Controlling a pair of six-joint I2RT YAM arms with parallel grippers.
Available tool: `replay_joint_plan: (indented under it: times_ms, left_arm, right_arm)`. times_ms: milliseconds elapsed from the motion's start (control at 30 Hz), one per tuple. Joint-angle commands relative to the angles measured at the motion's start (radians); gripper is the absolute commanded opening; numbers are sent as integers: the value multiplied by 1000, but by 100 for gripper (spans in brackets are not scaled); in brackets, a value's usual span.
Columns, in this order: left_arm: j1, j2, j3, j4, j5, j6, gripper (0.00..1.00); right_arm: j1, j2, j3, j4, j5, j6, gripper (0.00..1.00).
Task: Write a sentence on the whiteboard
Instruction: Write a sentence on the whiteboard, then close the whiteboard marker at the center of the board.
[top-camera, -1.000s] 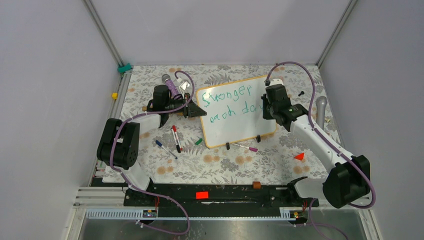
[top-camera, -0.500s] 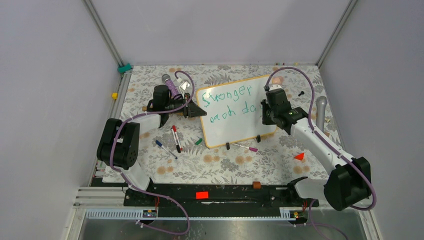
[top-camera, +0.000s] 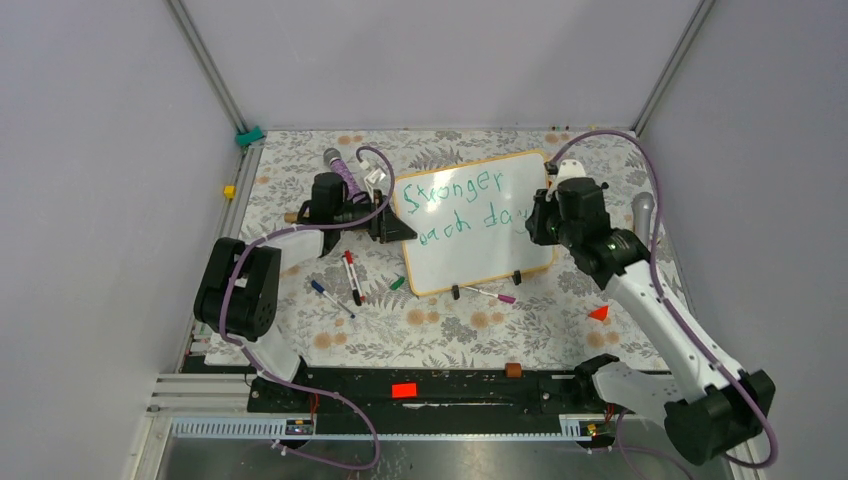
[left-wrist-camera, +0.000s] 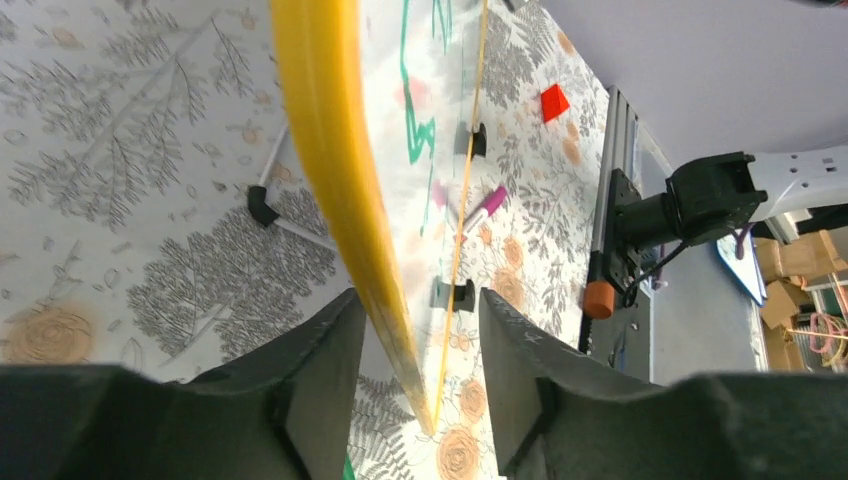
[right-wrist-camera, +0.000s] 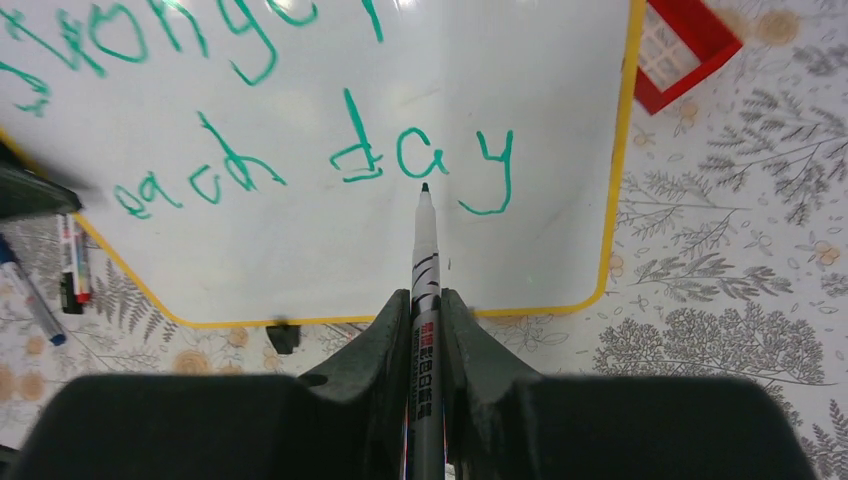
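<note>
The whiteboard (top-camera: 470, 250) stands tilted on the floral table, its orange frame edge (left-wrist-camera: 330, 150) close up in the left wrist view. The sentence (top-camera: 462, 205) reads "Stronger each day" in green, in two lines, and also shows in the right wrist view as the sentence (right-wrist-camera: 400, 155). My left gripper (top-camera: 395, 228) is at the board's left edge. In its own view, the left gripper (left-wrist-camera: 420, 297) is open and the frame edge passes between its fingers. My right gripper (right-wrist-camera: 425, 300) is shut on a marker (right-wrist-camera: 425, 250). The marker's tip hovers just below "day", over the whiteboard (right-wrist-camera: 300, 250).
Red and black markers (top-camera: 350, 275), a blue pen (top-camera: 330, 297) and a green cap (top-camera: 398, 283) lie left of the board. A pink marker (top-camera: 495, 294) lies at its feet, a red triangle (top-camera: 599, 313) to the right. A red tray (right-wrist-camera: 690, 45) sits beyond the board's corner.
My left gripper has opened around the board's edge. My right arm has drawn back to the right, taking the marker off the end of "day".
</note>
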Motion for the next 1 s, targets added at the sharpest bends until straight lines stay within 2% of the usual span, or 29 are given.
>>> replay_joint_plan:
  times_ms: [0,67,133,167,333,500,700,767,833,967]
  left_arm:
    - [-17,-21,0,-86,-30,84,53]
    - [-14,-43,-6,-89,-33,90,70]
    - [-9,-81,-23,-91,-57,102,97]
    - [-7,-103,-35,-102,-73,123,99]
    - [4,-246,-93,-179,-212,189,99]
    - [10,-436,-264,-101,-446,88,99]
    - [11,-749,-348,-253,-689,49,99]
    - [10,-828,-388,-255,-804,-46,99]
    - [10,-882,-476,-178,-893,-243,99]
    - [15,-944,-651,-9,-966,-435,99]
  right_arm:
    - [-2,-113,14,-14,-9,-21,0]
    - [-3,-148,-9,-5,-13,-14,0]
    - [-4,-195,-45,20,-29,1,0]
    - [-3,-216,-64,35,-36,12,0]
    - [-3,-259,-107,57,-79,35,0]
    - [-2,-272,-113,63,-93,73,0]
    - [-3,-328,-138,103,-142,97,0]
    - [-2,-343,-148,119,-150,106,0]
    - [-3,-355,-162,136,-168,115,0]
    - [-3,-366,-173,157,-202,131,0]
